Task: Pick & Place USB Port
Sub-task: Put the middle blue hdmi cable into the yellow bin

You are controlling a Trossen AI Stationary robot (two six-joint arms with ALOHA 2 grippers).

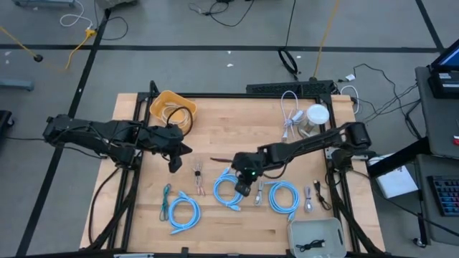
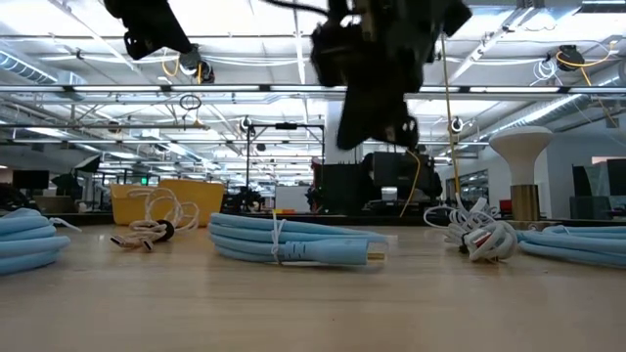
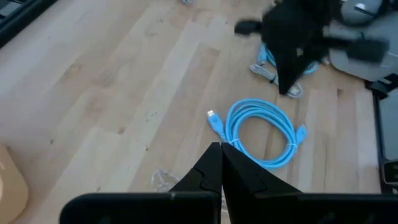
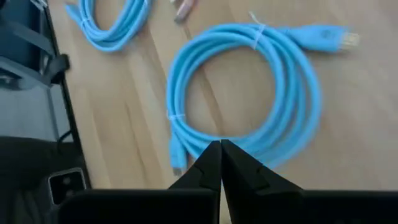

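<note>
With my right gripper [image 1: 243, 188] clenched empty above the middle blue cable [image 1: 228, 188], nothing is picked yet; left gripper [image 1: 174, 163] also clenched, waiting.

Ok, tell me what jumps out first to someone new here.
Three coiled blue cables lie along the wooden table's near half. The right claw, shut, hangs over the middle coil, and the left claw, also shut and empty, hovers beside it. A yellow bin sits at the far left corner.
</note>
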